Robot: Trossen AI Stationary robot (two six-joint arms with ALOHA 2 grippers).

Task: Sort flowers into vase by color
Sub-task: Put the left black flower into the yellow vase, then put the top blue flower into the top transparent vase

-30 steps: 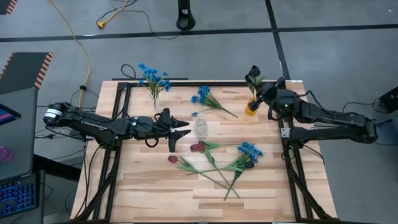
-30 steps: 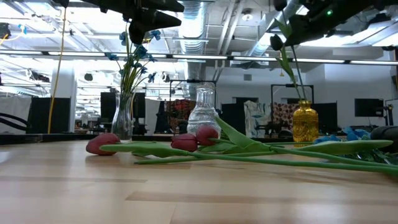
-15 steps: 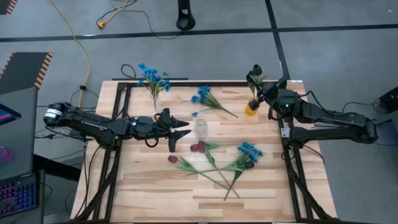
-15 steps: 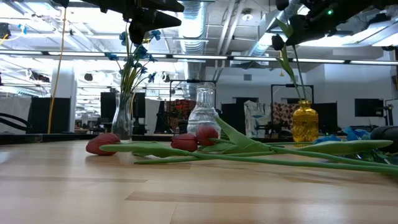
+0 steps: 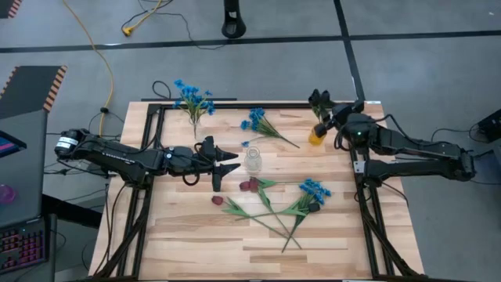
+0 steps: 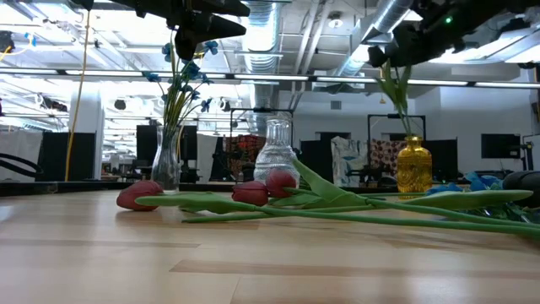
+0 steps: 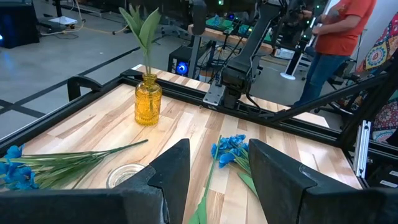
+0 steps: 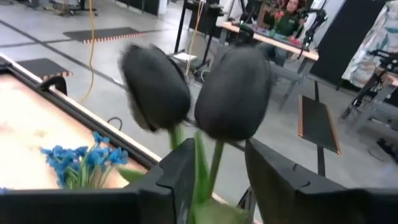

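Observation:
Two near-black flowers (image 8: 155,87) stand with their stems in the yellow vase (image 5: 315,136) at the table's far right. My right gripper (image 8: 217,155) is open just above the vase, level, with one finger on either side of the green stems (image 8: 200,163). My left gripper (image 5: 228,166) hangs open at mid-table with nothing in it. Blue flowers (image 5: 192,95) stand in a clear vase (image 6: 166,165) at the far left. An empty clear vase (image 5: 253,159) stands at the centre. Red flowers (image 5: 249,186) and a blue sprig (image 5: 315,188) lie on the table.
Another blue sprig (image 5: 254,119) lies between the two far vases. A black frame rail (image 5: 235,103) runs along the table's far edge and sides. A person in an orange shirt (image 7: 339,28) stands beyond the table. Bare wood (image 5: 203,235) shows near the front edge.
My right gripper has opened and let go of the near-black flowers, with a slight turn of the wrist. The flowers have settled lower into the yellow vase and stand more upright, their buds closer to the gripper.

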